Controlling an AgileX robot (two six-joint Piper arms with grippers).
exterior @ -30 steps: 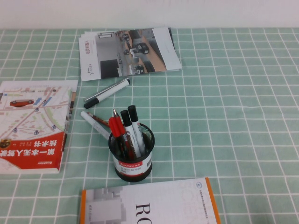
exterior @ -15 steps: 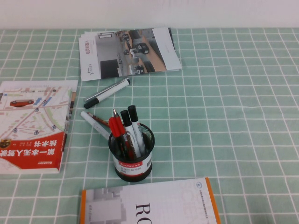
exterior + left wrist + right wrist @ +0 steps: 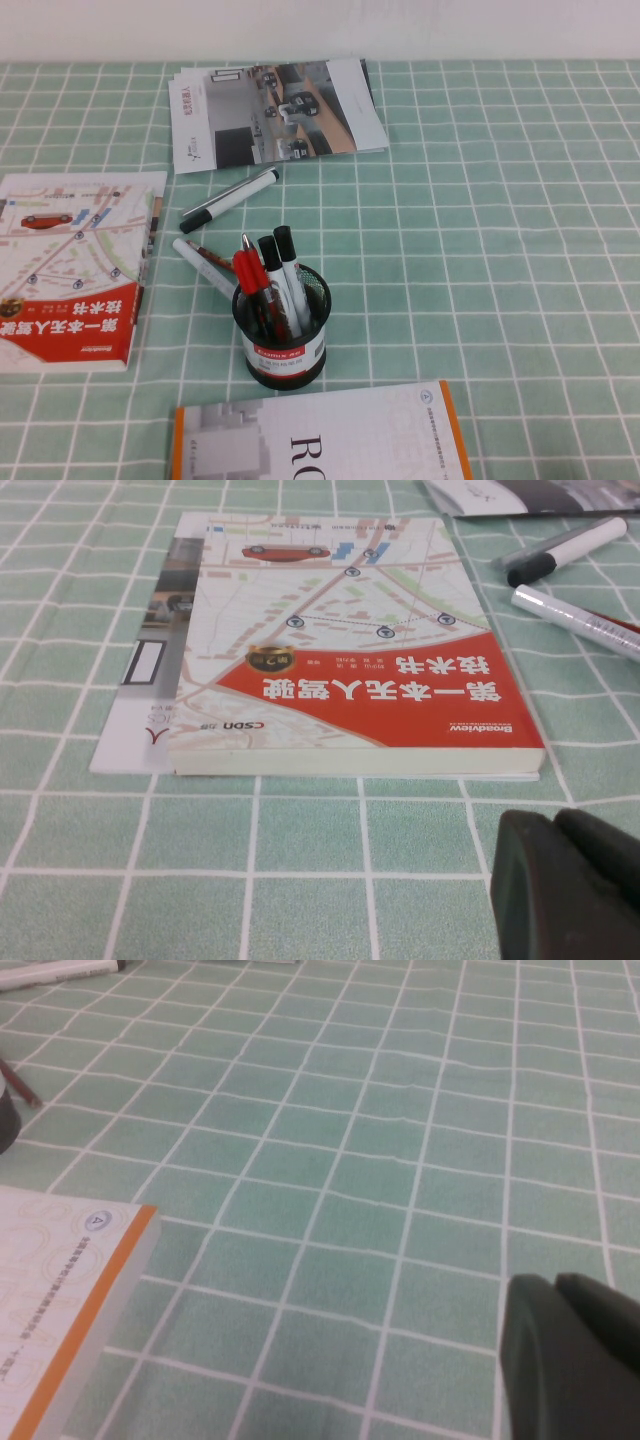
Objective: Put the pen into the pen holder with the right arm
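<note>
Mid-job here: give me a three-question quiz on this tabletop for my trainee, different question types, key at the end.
1. True or false: the pen stands in the pen holder.
2. Which lies nearest the holder on the cloth? A) clear-barrelled pen B) marker C) brochures
3. Fill in: the red-covered book lies on the robot's ____ side.

Neither arm shows in the high view; the left gripper and right gripper each show only at a wrist view's corner.

Key: 1 true; 2 B; 3 left.
</note>
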